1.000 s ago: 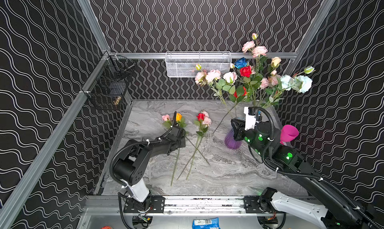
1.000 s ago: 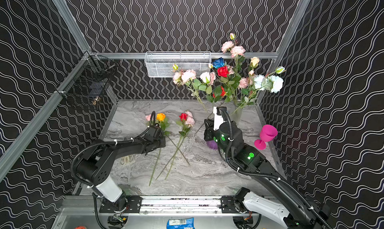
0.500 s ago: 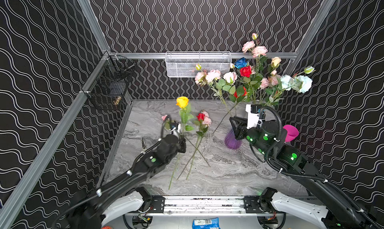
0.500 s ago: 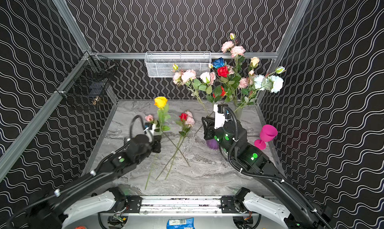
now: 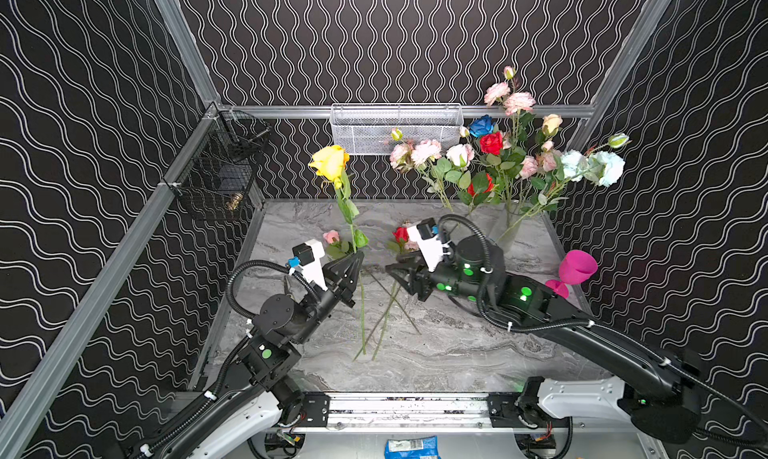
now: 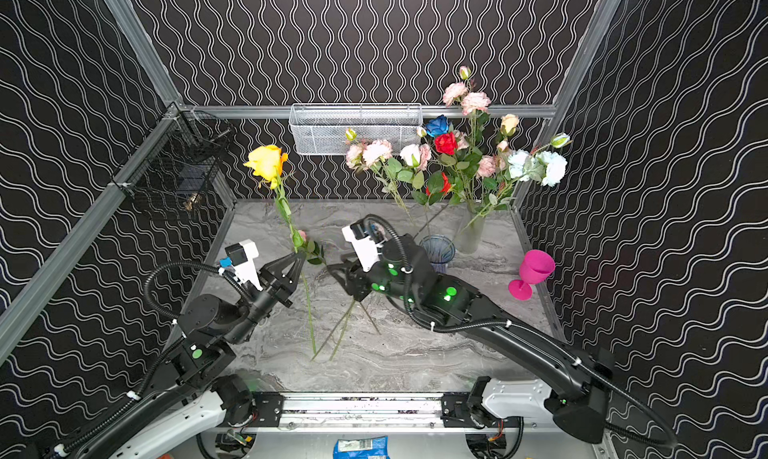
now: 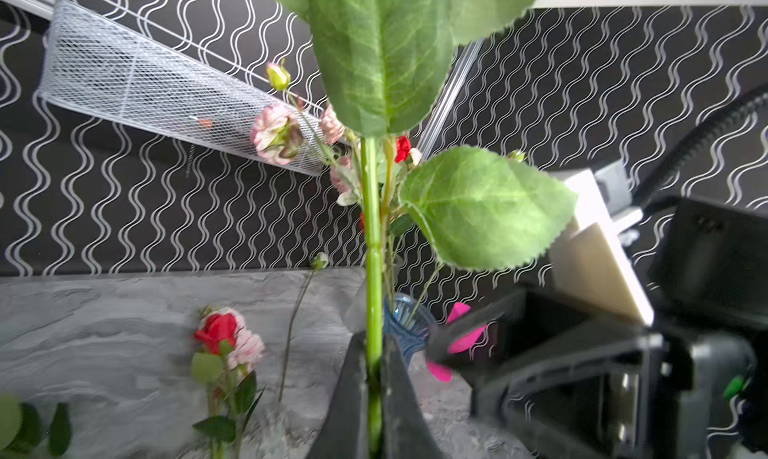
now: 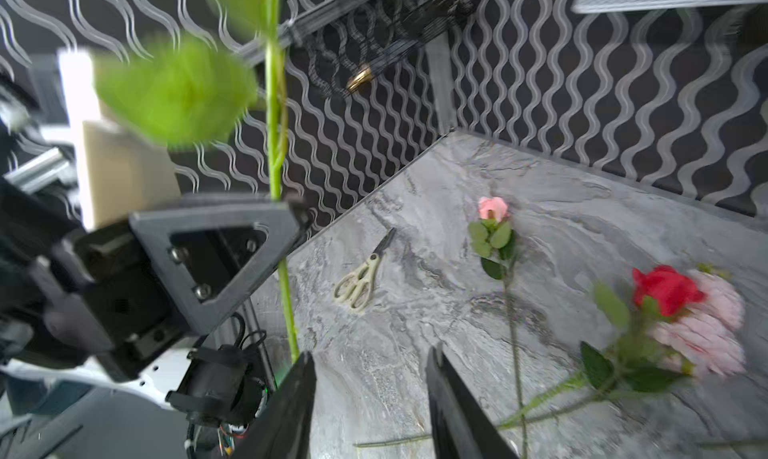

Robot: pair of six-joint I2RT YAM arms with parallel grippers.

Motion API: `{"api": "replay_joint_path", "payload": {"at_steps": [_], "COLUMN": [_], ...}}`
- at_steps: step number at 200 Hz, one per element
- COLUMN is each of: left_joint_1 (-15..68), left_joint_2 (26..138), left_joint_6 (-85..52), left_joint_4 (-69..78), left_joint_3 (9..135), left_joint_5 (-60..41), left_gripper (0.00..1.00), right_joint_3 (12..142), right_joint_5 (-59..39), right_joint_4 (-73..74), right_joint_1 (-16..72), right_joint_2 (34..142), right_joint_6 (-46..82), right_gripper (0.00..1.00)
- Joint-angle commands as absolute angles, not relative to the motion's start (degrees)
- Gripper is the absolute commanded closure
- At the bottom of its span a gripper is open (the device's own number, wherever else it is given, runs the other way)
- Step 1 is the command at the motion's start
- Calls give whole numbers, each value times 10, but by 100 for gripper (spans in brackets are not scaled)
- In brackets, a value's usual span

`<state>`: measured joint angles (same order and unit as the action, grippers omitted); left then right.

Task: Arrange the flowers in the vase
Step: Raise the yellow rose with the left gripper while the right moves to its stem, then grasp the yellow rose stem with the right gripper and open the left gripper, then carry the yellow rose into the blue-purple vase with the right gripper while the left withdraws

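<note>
My left gripper (image 5: pixel 355 262) (image 6: pixel 297 261) (image 7: pixel 374 346) is shut on the green stem (image 7: pixel 372 245) of a yellow rose (image 5: pixel 330 162) (image 6: pixel 266 161), held upright above the table. My right gripper (image 5: pixel 392 270) (image 6: pixel 335 270) (image 8: pixel 370 355) faces it from the right, open with nothing between its fingers; the stem (image 8: pixel 274 124) passes just outside one finger. A clear vase (image 5: pixel 509 233) (image 6: pixel 469 233) at the back right holds several flowers. Beside it stands a blue ribbed vase (image 6: pixel 437 249) with pink sprays. A pink bud (image 5: pixel 331 236) (image 8: pixel 492 207) and a red rose (image 5: pixel 401 233) (image 8: pixel 665 288) lie on the table.
A pink goblet (image 5: pixel 577 270) (image 6: pixel 536 267) stands at the right edge. Scissors (image 8: pixel 361 278) lie near the left wall. A white mesh basket (image 5: pixel 395 128) hangs on the back wall and a black wire basket (image 5: pixel 220 174) on the left wall.
The left arm has lifted the yellow rose off the table and stood it upright. The right gripper has swung from the vases toward the rose and opened.
</note>
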<state>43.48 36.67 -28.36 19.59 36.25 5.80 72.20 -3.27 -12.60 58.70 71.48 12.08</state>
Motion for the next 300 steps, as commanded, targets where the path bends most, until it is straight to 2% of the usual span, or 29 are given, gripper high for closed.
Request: {"api": "replay_joint_path", "payload": {"at_steps": [1,46,80,103,109,129,143,154,158,164,167,172,180,188,220,247,263,280,300], "left_joint_1": [433,433,433,434,434,433,433,433,434,433,433,434,433,434,433,433,433,433,433], "left_joint_2": [375,390,379,368,365,363,364,361,358,351,348,339,320,299,206,158,146,139,134], "left_joint_6": [-297,-341,-348,-356,-357,-359,-362,-359,-359,-356,-354,-352,-348,-342,-339,-450,-511,-561,-609], "left_joint_4": [219,203,206,218,215,215,240,251,248,245,240,226,196,169,100,-55,-137,-191,-227], "left_joint_3": [375,391,382,368,367,364,353,347,347,346,346,347,350,350,302,272,259,240,224], "left_joint_5": [67,74,74,82,82,77,68,67,70,75,78,86,98,115,230,381,422,450,480], "left_gripper": [100,100,100,100,100,100,100,100,89,65,50,35,23,16,15,15,16,16,16], "right_joint_3": [740,762,761,769,772,764,754,751,750,749,748,746,744,742,713,721,722,708,715], "right_joint_5": [-30,-11,-7,2,8,12,15,27,33,43,48,59,76,102,180,304,382,395,454], "right_joint_4": [-119,-123,-88,-68,-66,-35,-17,-16,-17,-18,-18,-18,-23,-24,0,2,22,68,92], "right_joint_1": [611,646,648,649,649,649,650,652,653,654,654,655,655,655,654,654,652,653,646], "right_joint_2": [741,768,790,810,814,813,811,810,811,809,807,804,799,790,737,695,668,643,643], "right_joint_6": [87,65,79,78,81,84,86,83,83,80,80,78,76,69,22,-47,-102,-148,-198], "right_gripper": [51,47,51,64,73,93,100,100,100,100,100,100,100,100,100,100,100,100,100]}}
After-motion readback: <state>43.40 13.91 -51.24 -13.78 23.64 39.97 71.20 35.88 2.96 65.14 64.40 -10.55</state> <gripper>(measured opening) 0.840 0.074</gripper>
